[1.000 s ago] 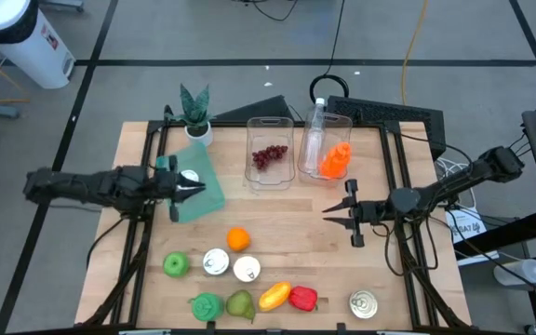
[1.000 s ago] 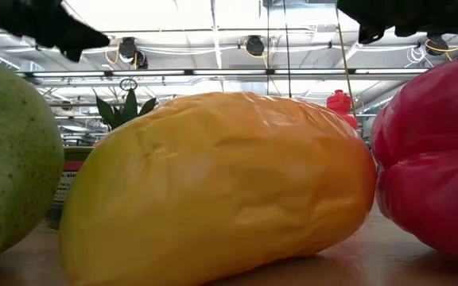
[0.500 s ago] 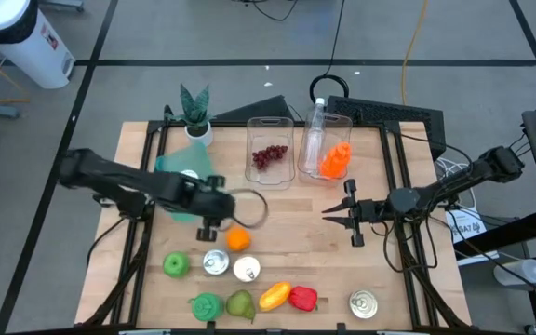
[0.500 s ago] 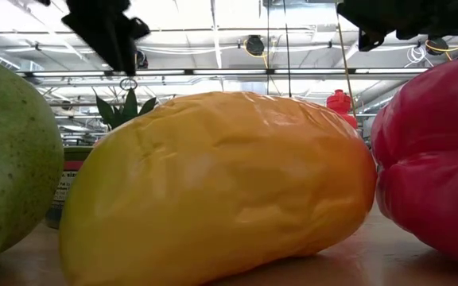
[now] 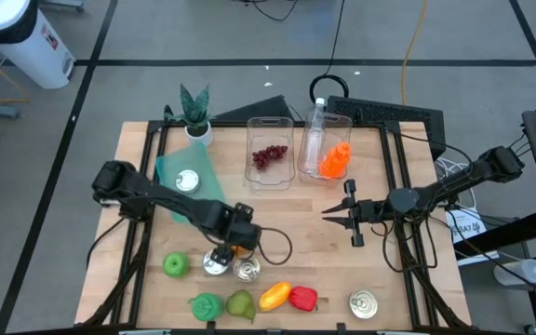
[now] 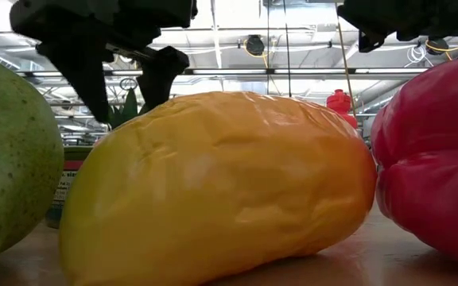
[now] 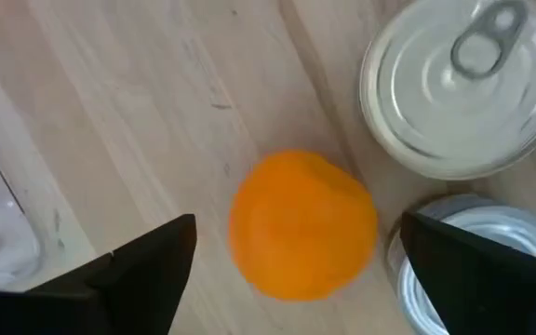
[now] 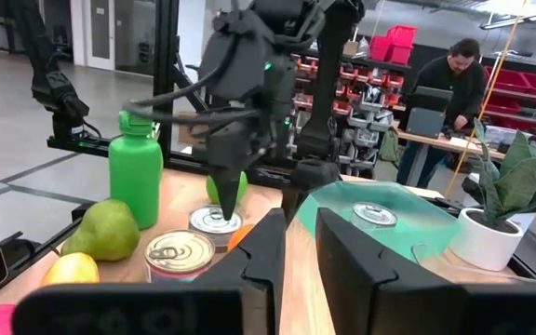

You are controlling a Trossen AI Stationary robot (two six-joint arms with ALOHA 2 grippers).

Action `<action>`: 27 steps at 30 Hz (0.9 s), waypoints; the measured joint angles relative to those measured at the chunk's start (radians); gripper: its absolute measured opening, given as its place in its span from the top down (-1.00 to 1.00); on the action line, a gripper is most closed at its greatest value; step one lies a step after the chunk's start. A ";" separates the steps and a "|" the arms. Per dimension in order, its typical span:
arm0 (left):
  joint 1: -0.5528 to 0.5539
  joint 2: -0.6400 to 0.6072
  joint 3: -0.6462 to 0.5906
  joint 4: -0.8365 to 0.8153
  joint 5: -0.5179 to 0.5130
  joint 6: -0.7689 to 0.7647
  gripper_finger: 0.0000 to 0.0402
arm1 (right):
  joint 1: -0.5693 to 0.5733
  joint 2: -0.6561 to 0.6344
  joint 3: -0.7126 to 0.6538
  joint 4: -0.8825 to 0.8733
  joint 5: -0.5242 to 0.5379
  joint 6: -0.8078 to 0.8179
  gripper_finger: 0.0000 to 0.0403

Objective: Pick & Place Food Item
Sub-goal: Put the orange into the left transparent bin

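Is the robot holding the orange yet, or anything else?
No, nothing is held. The left gripper is open with its fingers still above the orange, not squeezing it. The right gripper waits apart, carrying nothing.

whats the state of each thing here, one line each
left gripper: open, above the orange
round orange fruit: on the wooden table, not gripped
right gripper: slightly open, empty, waiting at mid-table
two silver pull-tab cans: upright, unopened
clear plastic bin of grapes: upright
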 joint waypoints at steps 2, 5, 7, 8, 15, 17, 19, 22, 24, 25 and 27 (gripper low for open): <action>-0.012 0.012 0.000 0.001 -0.003 0.003 -0.91 | 0.000 0.000 0.000 -0.003 0.000 0.000 0.74; -0.034 0.028 0.000 0.007 -0.014 0.038 -0.97 | 0.000 0.000 0.000 -0.006 0.000 0.000 0.74; -0.042 0.039 0.000 0.013 -0.028 0.065 -0.98 | 0.000 0.000 0.000 -0.005 0.000 0.000 0.74; -0.043 0.042 0.000 0.014 -0.030 0.070 -0.97 | 0.000 0.000 0.000 -0.005 0.000 0.000 0.74; -0.020 0.103 0.000 0.009 -0.060 0.095 -0.98 | 0.000 0.000 0.000 -0.005 0.000 0.000 0.74; -0.011 0.128 0.000 0.009 -0.059 0.096 -0.98 | 0.000 0.000 0.000 -0.005 0.000 0.000 0.74; -0.003 0.150 -0.001 0.005 -0.055 0.097 -0.99 | 0.000 0.000 0.000 -0.009 0.000 0.000 0.74; 0.010 0.180 -0.001 -0.009 -0.053 0.094 -0.98 | 0.000 0.000 0.000 -0.012 0.000 0.000 0.74; 0.017 0.198 -0.001 -0.020 -0.049 0.092 -0.96 | 0.000 0.000 0.000 -0.012 0.000 0.000 0.74; 0.021 0.206 -0.001 -0.025 -0.049 0.089 -0.95 | 0.000 0.000 0.000 -0.012 0.000 0.000 0.75; 0.026 0.216 -0.001 -0.039 -0.049 0.071 -0.92 | 0.000 0.000 0.000 -0.012 0.000 0.000 0.75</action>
